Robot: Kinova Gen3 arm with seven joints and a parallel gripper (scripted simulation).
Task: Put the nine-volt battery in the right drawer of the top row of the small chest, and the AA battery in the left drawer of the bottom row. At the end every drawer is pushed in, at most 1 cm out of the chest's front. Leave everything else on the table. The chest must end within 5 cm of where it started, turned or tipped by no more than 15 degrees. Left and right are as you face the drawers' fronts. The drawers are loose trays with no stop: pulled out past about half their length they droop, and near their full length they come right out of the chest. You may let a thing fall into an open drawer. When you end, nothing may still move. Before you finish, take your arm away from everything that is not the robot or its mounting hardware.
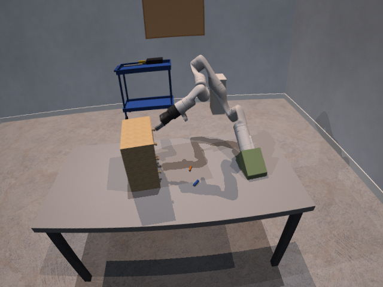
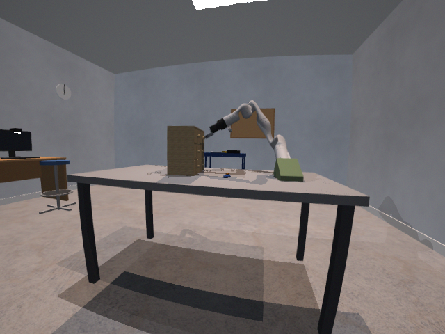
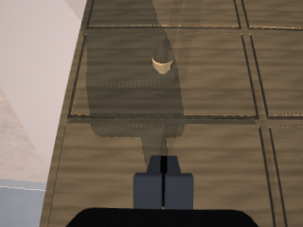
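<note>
Now | wrist: jaws shut against chest [image 3: 118, 156] front | top: batteries [image 1: 195, 182] loose

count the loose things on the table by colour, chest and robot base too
orange item: 1
blue item: 1
wooden chest: 1
green robot base: 1
total: 4

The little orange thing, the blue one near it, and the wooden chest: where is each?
orange item [image 1: 190, 168], top view, its middle.
blue item [image 1: 195, 182], top view, its middle.
wooden chest [image 1: 136, 132], top view, its top board.
</note>
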